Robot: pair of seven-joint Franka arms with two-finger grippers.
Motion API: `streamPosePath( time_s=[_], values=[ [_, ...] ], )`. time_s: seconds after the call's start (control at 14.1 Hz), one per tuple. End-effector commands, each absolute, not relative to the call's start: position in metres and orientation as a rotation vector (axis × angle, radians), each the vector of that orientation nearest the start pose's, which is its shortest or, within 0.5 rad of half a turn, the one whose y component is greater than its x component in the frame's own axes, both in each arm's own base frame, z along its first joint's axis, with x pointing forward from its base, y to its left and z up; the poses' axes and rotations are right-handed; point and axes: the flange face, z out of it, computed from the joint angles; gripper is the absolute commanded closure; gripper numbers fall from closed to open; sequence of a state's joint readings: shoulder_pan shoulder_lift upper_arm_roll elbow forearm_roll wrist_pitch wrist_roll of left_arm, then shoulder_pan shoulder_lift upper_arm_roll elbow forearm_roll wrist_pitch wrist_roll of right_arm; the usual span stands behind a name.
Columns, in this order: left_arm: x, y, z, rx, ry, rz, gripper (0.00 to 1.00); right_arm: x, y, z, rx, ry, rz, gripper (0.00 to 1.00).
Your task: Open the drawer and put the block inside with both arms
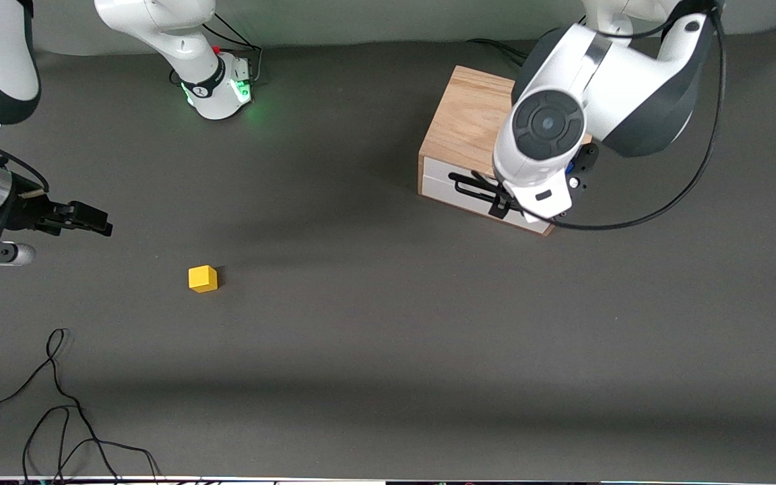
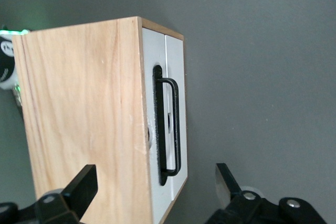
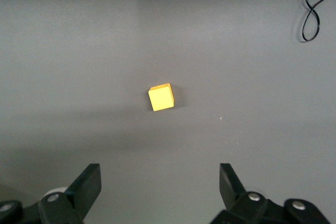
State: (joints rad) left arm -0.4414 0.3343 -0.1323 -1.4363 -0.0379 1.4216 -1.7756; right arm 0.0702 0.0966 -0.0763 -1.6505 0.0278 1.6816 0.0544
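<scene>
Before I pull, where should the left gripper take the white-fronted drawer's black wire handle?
Grip the black wire bar handle at mid-span, coming straight at the white drawer front. The bar stands off the front, leaving a gap for one finger. The left gripper is open, high above the light-wood cabinet's front edge.

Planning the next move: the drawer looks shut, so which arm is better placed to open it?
Left. The left gripper hangs open over the cabinet by the handle; the right gripper is over the table near the block.
</scene>
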Motion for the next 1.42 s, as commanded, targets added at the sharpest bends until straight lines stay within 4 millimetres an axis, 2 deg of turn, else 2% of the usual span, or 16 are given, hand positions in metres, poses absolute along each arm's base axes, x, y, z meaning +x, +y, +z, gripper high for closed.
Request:
streamPosePath(
  time_s=[0.0, 0.21, 0.5, 0.71, 1.07, 1.35],
  values=[
    [0.536, -0.335, 0.448, -2.268, -1.682, 0.289, 0.0, 0.586, 0.001, 0.53, -3.13, 0.063, 0.074, 0.0],
    [0.551, -0.336, 0.408, -2.191, -1.764, 0.263, 0.0, 0.586, 0.001, 0.515, -3.13, 0.062, 0.062, 0.0],
    [0.547, -0.335, 0.363, -2.178, -1.766, 0.228, 0.0, 0.585, 0.003, 0.493, -3.13, 0.04, 0.038, 0.0],
    [0.54, -0.333, 0.34, -2.168, -1.751, 0.228, 0.0, 0.587, 0.004, 0.487, -3.131, -0.027, 0.028, 0.0],
    [0.512, -0.35, 0.308, -2.158, -1.709, 0.216, 0.0, 0.588, 0.014, 0.449, -3.133, -0.052, 0.016, 0.0],
    [0.504, -0.354, 0.294, -2.15, -1.672, 0.211, 0.0, 0.591, 0.018, 0.431, -3.136, -0.064, 0.019, 0.0]
  ],
)
